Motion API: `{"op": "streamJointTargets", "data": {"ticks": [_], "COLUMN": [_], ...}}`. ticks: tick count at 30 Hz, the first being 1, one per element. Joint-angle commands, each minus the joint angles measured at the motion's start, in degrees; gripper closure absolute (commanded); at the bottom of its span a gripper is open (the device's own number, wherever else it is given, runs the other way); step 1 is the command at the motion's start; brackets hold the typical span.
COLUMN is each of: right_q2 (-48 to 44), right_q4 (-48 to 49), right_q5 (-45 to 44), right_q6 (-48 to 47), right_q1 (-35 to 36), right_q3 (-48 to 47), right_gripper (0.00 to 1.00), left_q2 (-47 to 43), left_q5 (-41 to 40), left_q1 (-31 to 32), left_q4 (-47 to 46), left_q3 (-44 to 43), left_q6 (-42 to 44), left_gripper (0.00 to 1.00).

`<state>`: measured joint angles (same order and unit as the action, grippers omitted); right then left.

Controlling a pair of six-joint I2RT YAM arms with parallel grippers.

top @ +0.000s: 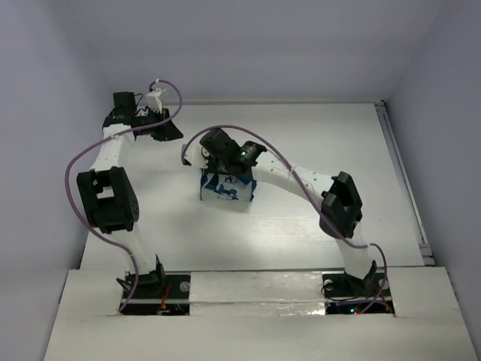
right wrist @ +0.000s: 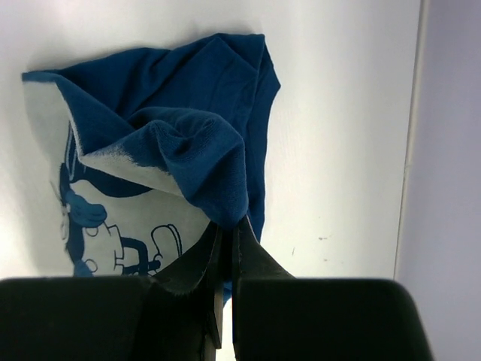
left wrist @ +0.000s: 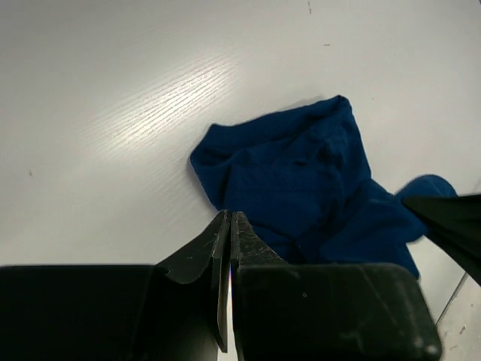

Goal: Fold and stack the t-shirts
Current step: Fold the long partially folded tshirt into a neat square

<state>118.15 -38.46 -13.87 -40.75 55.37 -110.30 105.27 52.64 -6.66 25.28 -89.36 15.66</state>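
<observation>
The right gripper point(right wrist: 227, 226), jaws pressed together, pinches a raised fold of the navy t-shirt point(right wrist: 180, 90), which lies crumpled mid-way across the table point(top: 301, 135). The left gripper point(left wrist: 228, 219) is closed on nothing, near the cloth.

White wood-grain laminate table point(top: 301, 241) spans the scene. Pale lavender wall panels point(top: 45, 90) enclose it left, far and right. Thin metal rail point(top: 403, 180) runs along its right edge.
</observation>
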Motion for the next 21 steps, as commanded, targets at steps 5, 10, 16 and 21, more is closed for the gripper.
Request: {"op": "streamJointTargets", "data": {"ticks": [5,10,16,21], "right_q2": [4.6,8.8,13.9,16.6], "right_q4": [-0.6,-1.2,-3.6,-4.3], "right_q5": [2.2,1.7,1.6,0.4], "right_q6": [-2.8,-4.4,-5.8,-6.2], "right_q1": [-3.3,-5.1,-6.2,-7.4], "right_q3": [-8.8,-14.0,-20.8,-23.1], "right_gripper": [1.0,1.0,1.0,1.0], "left_q2": [-7.2,-8.2,-8.3,-9.3], "left_q5": [4.7,6.4,6.9,7.9], "left_q1": [-0.5,-0.5,-0.5,-0.5], "left_q4": [0.9,1.3,1.7,2.1], "left_q3": [5.0,6.7,7.1,8.5], "left_q6": [1.8,2.6,2.8,3.7], "left_gripper": [1.0,1.0,1.0,1.0]}}
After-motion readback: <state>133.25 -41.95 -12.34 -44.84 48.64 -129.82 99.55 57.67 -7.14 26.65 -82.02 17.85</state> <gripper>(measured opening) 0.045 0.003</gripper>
